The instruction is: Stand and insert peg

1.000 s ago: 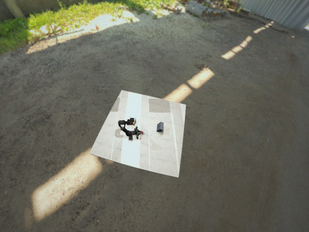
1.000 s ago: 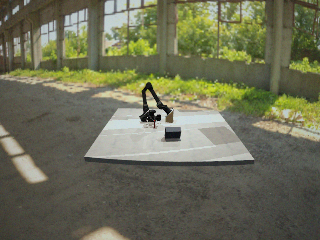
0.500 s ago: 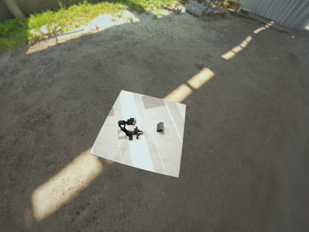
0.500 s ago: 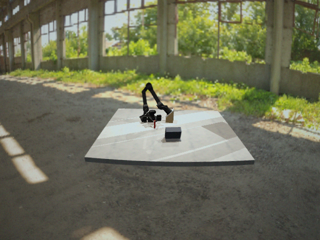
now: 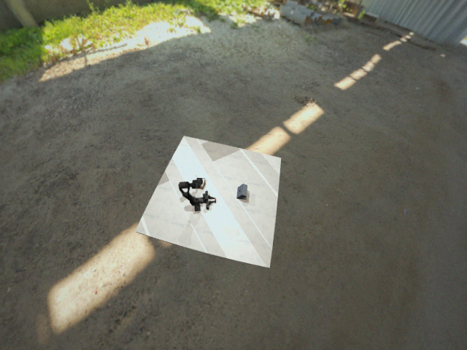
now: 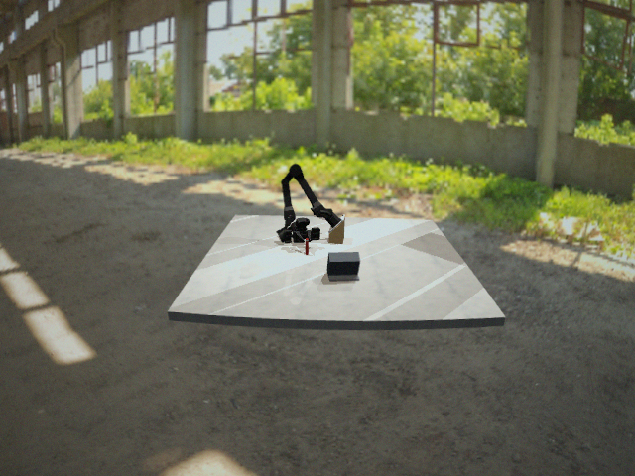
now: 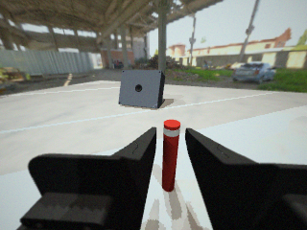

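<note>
The red peg (image 7: 170, 158) (image 6: 307, 248) (image 5: 214, 200) stands upright on the table (image 7: 72, 115) (image 6: 410, 287) (image 5: 226, 233), white band at the top and plain end down. My gripper (image 7: 171, 131) (image 6: 306, 238) (image 5: 210, 200) is low over the table with a finger on each side of the peg. It is open, and the wrist view shows a small gap between each finger and the peg. The dark sloped panel (image 7: 149, 96) (image 6: 342, 264) (image 5: 241, 191) stands ahead of the gripper. Its round hole (image 7: 138, 88) faces me.
A tan wedge-shaped piece (image 6: 337, 233) (image 5: 203, 183) sits beside the arm, near its base. The table is a flat slab on gravel ground. Its edges lie well away from the peg and the panel.
</note>
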Tool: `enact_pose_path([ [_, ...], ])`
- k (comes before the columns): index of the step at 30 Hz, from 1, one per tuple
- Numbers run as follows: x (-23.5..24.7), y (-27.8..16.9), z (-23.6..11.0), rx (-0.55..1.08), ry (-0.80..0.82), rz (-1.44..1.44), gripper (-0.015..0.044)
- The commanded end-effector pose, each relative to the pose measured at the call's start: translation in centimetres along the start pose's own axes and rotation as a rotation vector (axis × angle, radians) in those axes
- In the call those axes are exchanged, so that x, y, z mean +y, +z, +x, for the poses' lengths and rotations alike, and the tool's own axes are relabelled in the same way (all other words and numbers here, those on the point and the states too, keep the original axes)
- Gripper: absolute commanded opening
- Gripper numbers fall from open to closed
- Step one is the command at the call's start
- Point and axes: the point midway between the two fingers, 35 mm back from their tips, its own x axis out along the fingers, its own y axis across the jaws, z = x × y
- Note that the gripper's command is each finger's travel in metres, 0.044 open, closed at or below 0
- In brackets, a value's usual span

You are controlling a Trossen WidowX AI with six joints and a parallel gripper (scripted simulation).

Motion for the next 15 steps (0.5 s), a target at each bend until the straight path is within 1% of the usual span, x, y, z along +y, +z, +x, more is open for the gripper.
enact_pose_path([
  [1, 0.01, -0.01, 0.00, 0.001, 0.000, 0.002, 0.0130],
  [5, 0.01, -0.01, 0.00, 0.001, 0.000, 0.002, 0.0130],
  [15, 0.01, -0.01, 0.00, 0.001, 0.000, 0.002, 0.0393],
])
